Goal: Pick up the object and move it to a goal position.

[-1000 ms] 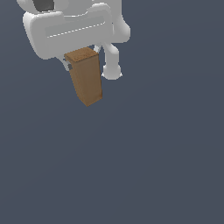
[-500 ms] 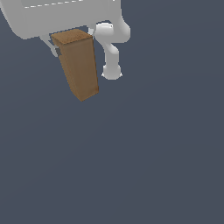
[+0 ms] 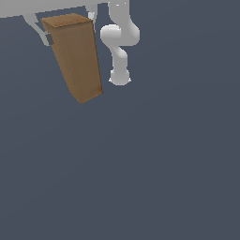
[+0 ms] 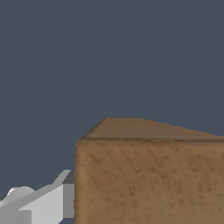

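1. Fingers (image 3: pixel 41 29) press against both sides of the block (image 3: pixel 75 56), so you have it clamped near its top end.
2. You see the gripper (image 3: pixel 68 26) at the upper left of the exterior frame, mostly cut off by the top edge.
3. You find the block hanging below it, tilted, its lower end angled toward the frame's centre, its lighter top face showing.
4. Your arm's white links (image 3: pixel 120 42) curl just right of the block, in the upper middle.
5. You get the block (image 4: pixel 148 179) filling the lower right of the wrist frame, with 1 finger (image 4: pixel 48 203) touching its side.
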`<state>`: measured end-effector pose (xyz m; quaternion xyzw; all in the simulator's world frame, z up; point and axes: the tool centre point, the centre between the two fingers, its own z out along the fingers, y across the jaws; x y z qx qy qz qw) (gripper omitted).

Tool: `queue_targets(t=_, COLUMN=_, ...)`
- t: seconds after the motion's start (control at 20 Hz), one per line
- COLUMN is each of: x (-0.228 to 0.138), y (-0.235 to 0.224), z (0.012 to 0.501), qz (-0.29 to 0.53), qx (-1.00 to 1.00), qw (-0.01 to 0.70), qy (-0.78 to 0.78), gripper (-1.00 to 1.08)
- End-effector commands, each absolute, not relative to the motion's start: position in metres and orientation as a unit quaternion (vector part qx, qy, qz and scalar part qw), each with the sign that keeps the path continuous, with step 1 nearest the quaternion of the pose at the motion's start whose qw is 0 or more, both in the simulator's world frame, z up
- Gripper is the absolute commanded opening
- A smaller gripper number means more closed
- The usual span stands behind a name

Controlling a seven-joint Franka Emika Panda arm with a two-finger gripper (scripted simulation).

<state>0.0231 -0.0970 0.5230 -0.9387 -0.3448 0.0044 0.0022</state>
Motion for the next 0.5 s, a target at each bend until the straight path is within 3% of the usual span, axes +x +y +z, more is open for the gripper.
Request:
queue_targets(t=0.0, x=0.025, y=-0.098, z=0.535, qz=0.000, qx=-0.939, qw=0.000, qy=-0.345, gripper=-1.00)
queue_targets(t=0.45, x=0.032, y=-0.101, z=0.551, qz=0.000, qx=-0.939, qw=0.000, qy=-0.345, gripper=-1.00)
